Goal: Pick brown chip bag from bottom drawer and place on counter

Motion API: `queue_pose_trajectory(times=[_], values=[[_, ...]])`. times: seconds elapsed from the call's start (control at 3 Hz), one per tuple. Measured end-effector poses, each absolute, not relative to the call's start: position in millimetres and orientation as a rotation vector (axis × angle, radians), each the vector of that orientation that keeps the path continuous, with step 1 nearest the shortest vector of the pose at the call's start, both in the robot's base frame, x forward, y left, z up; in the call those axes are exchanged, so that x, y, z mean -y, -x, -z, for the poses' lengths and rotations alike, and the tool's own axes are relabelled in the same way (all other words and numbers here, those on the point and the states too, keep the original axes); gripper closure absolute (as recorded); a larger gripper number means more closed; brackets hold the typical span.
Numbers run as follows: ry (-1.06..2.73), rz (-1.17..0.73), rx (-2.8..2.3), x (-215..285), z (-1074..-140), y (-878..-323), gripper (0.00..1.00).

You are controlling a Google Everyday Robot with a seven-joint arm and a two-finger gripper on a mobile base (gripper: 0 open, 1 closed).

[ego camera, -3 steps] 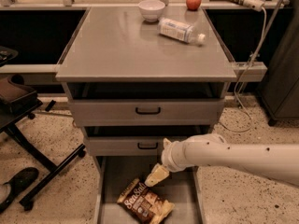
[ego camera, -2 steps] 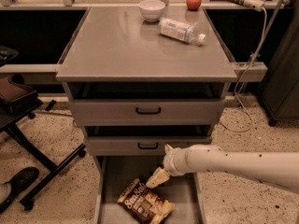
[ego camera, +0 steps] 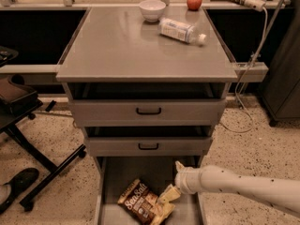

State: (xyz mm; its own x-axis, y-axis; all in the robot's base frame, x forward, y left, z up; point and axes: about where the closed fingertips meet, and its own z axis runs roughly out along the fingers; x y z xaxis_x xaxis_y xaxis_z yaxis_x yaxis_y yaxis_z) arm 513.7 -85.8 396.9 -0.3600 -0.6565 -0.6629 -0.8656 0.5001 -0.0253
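Observation:
The brown chip bag (ego camera: 138, 201) lies flat in the open bottom drawer (ego camera: 110, 182), near its front, with the white "Sea Salt" script facing up. My gripper (ego camera: 165, 203) reaches into the drawer from the right on a pale arm (ego camera: 234, 184) and is down at the bag's right end, touching or just above it. The bag rests on the drawer floor. The counter (ego camera: 126, 46) is the flat grey cabinet top above the drawers.
On the counter stand a white bowl (ego camera: 152, 9), a clear plastic bottle (ego camera: 182, 31) lying on its side and a red apple (ego camera: 194, 1). The two upper drawers (ego camera: 148, 110) are slightly open. A black chair base (ego camera: 28, 153) stands left.
My gripper has moved down and a little right inside the bottom drawer, from above the bag's upper right corner onto its right end. The bag has not moved.

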Motion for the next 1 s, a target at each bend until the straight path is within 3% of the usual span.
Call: queue_pose_trajectory(times=[1.0], values=[[1.194, -0.544, -2.156, 96.9, -346.4, -492.5, 0.0]])
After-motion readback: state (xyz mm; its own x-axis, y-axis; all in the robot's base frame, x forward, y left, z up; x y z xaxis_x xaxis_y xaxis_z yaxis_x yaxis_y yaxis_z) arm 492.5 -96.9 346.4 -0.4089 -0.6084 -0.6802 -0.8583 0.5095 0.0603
